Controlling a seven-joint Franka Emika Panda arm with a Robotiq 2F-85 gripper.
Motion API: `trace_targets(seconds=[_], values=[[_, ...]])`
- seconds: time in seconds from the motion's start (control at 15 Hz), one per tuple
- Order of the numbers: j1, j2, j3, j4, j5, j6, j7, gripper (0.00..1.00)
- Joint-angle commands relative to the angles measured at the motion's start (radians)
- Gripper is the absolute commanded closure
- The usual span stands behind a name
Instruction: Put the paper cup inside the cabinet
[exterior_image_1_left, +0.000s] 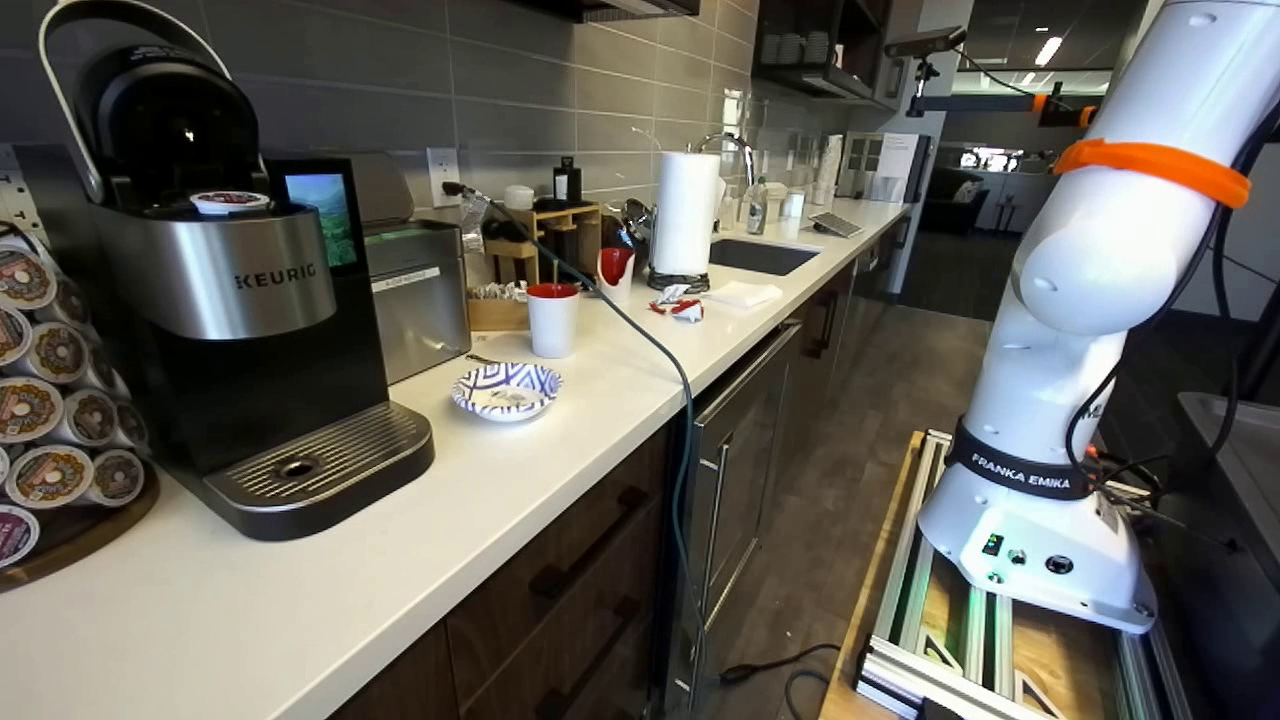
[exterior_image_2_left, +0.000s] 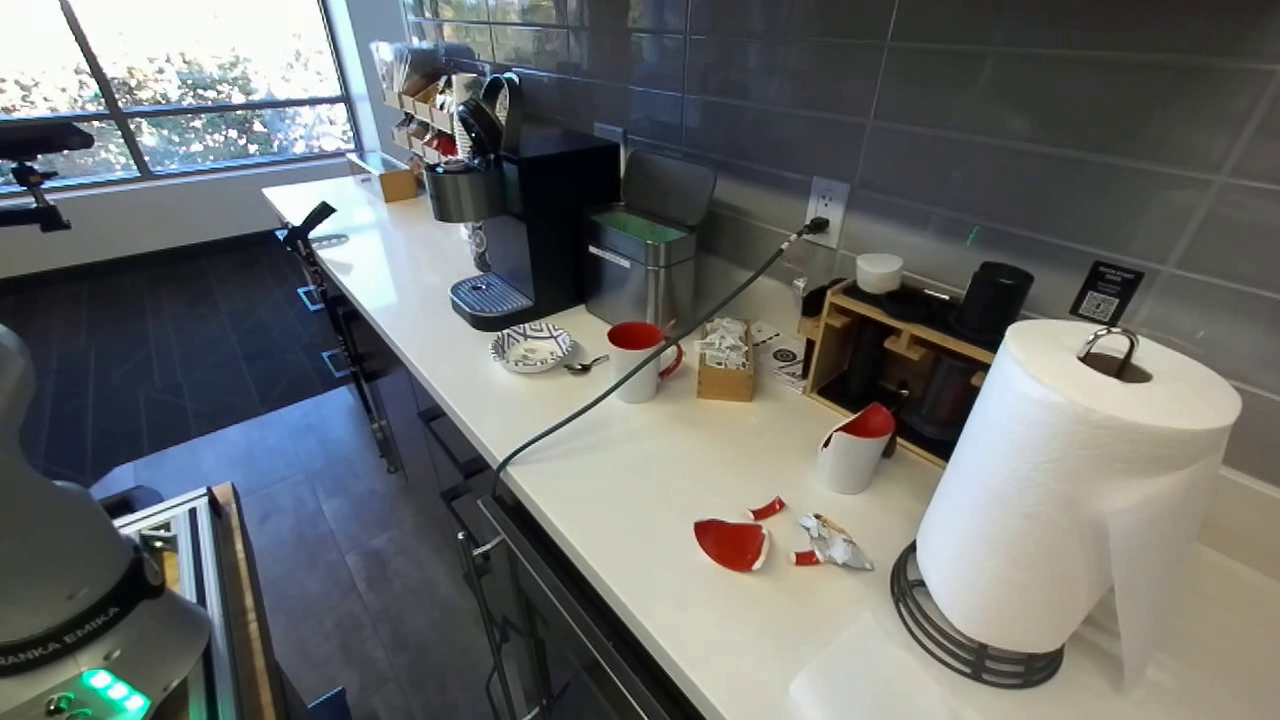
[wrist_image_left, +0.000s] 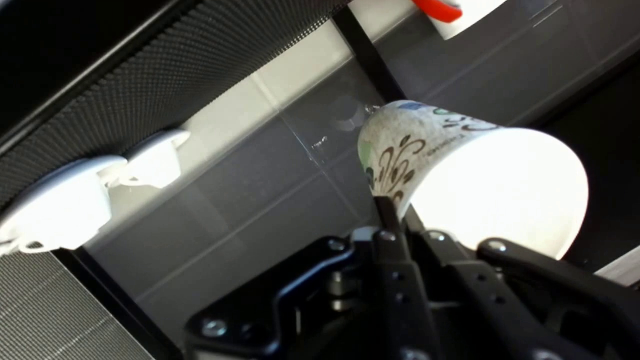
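Gripper (wrist_image_left: 399, 212) is pinching the paper cup (wrist_image_left: 465, 170) near its rim; cup is leaning, showing brown swirls, green patches, white mouth. White teacups (wrist_image_left: 65, 205) are sitting along the ribbed cabinet shelf (wrist_image_left: 225, 55). Shelf edge (wrist_image_left: 100, 73) is running diagonally; open gap, tiled wall (wrist_image_left: 245, 210) behind, is separating paper cup from teacups.

Coffee maker (exterior_image_1_left: 250, 300) of brushed metal and smooth plastic, smooth counter (exterior_image_1_left: 600, 390) under it, glossy wall tiles (exterior_image_1_left: 340, 80) behind it, satin metal bin (exterior_image_1_left: 425, 305) next to it, wooden box (exterior_image_2_left: 726, 384) near it, matt paper-towel roll (exterior_image_2_left: 1060, 500) well apart from it, matt paper cup (wrist_image_left: 465, 180)
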Motion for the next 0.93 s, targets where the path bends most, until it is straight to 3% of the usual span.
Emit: trace_targets(seconds=[0.0,0.53,0.87], values=[[0.011,0.027,0.018,-0.012,-0.052,0.106,-0.146,0.99],[-0.003,0.095,0.049,-0.063,-0.223,0.265,-0.408,0.99],[-0.036,0.103,0.058,-0.097,-0.374,0.291,-0.361,0.99]])
